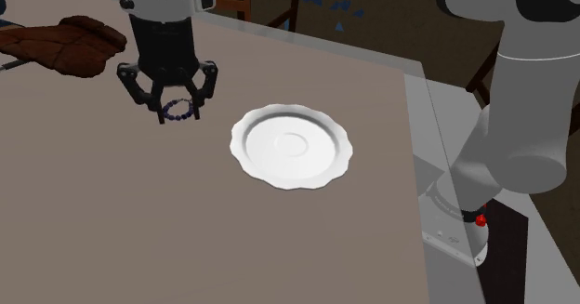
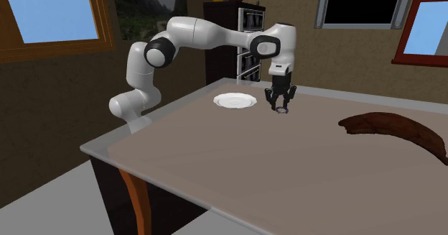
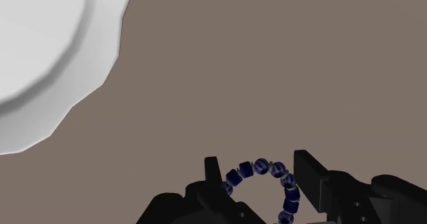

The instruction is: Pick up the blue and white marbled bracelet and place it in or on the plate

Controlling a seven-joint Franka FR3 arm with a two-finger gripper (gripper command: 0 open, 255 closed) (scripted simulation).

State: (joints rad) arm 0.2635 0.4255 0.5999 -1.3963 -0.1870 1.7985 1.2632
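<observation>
Wrist view: bracelet [image 3: 277, 169] in claw [image 3: 259, 162]

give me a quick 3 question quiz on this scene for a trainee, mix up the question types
1. True or false: the bracelet already lies on the plate.
2. What does the hand clasp? A) nothing B) the bracelet C) the plate
3. Fill in: in the shoulder view, the plate lies to the hand's ____.

Key: 1 false; 2 B; 3 right
</observation>
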